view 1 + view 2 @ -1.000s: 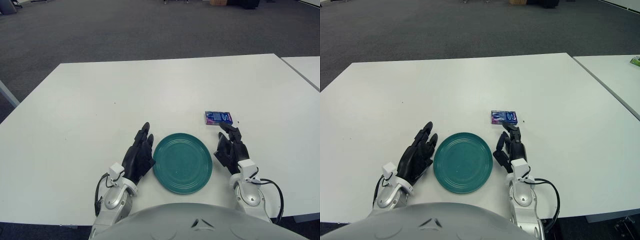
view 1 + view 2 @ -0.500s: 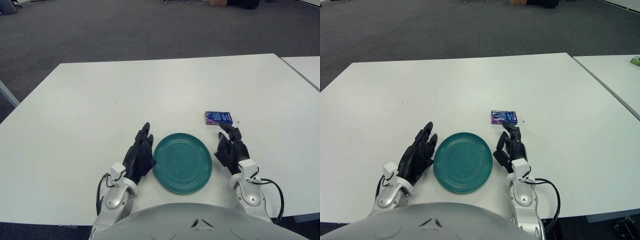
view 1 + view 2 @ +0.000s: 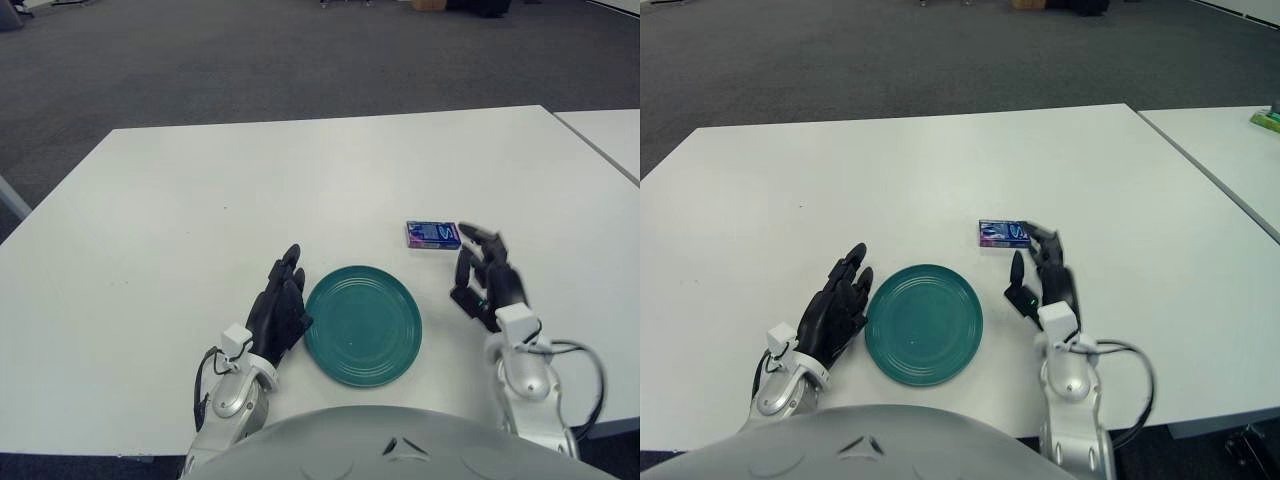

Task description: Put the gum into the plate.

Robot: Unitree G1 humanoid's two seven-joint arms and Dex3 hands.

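Observation:
A small blue and purple gum pack (image 3: pixel 432 235) lies flat on the white table (image 3: pixel 250 190), just beyond the right rim of a round teal plate (image 3: pixel 363 325); it also shows in the right eye view (image 3: pixel 1003 234). The plate is empty. My right hand (image 3: pixel 487 275) is raised off the table right of the plate, fingers spread, fingertips just right of the gum and holding nothing. My left hand (image 3: pixel 280 305) is held open above the table beside the plate's left rim.
A second white table (image 3: pixel 610 140) stands to the right across a narrow gap, with a green object (image 3: pixel 1266 119) on its far edge. Grey carpet lies beyond the table's far edge.
My right hand has lifted off the table and moved right and forward, so its fingertips now reach beside the gum. The gum, plate and left hand have not moved.

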